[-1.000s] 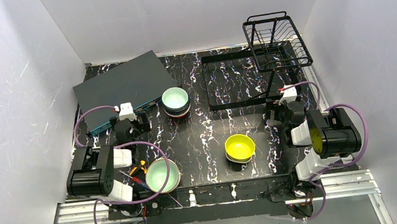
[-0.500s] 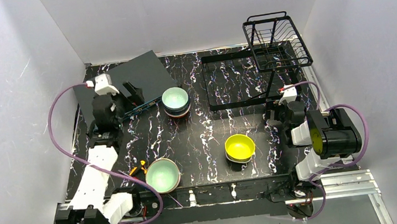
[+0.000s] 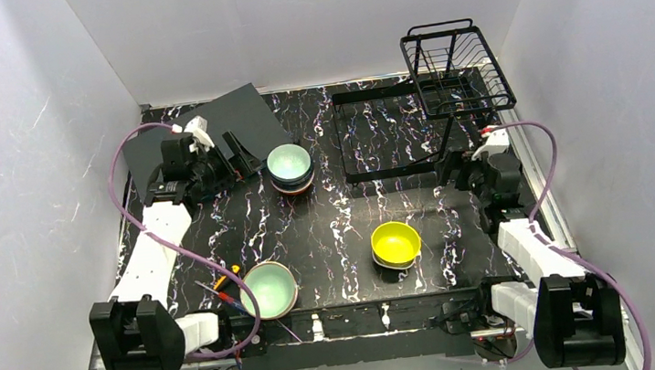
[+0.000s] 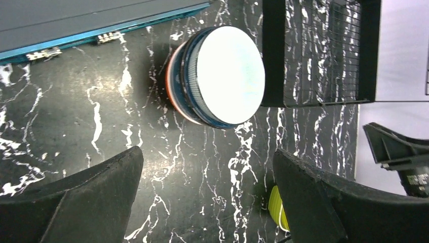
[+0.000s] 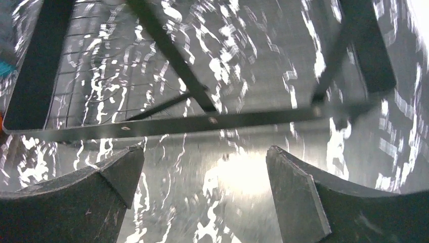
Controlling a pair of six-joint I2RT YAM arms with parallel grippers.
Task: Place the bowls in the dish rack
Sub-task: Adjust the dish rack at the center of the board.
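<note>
Bowls are small, round, rigid and glossy. I'd judge them light but slick, and chip-prone if ceramic (material can't be confirmed). The best hold is probably the rim wall, one finger inside and one outside. Nested ones likely need a straight lift so the lower bowls don't drag along.

- **Stacked bowls** (image 3: 290,169): at 11 o'clock from the table (image 3: 336,216) centre. Mint-green is on top, with dark blue and orange bands under it.
- **Yellow bowl** (image 3: 396,243): at 5 o'clock. It seems to sit in another bowl, whose colour is unclear.
- **Mint-green bowl** (image 3: 269,289): alone at 7 o'clock, by the near edge.
- **Dish rack** (image 3: 456,70): black wire, at 1 o'clock, no bowls in it.
- **Left gripper** (image 3: 242,151): jaws spread wide and empty. It sits near the stack at the stack's 9 o'clock, facing it and not touching. The dark grey box (image 3: 208,129) is just behind.
- **Right gripper** (image 3: 449,172): jaws spread wide and empty, at 6 o'clock of the rack basket by the frame base. Its wrist view is blurred.
</note>
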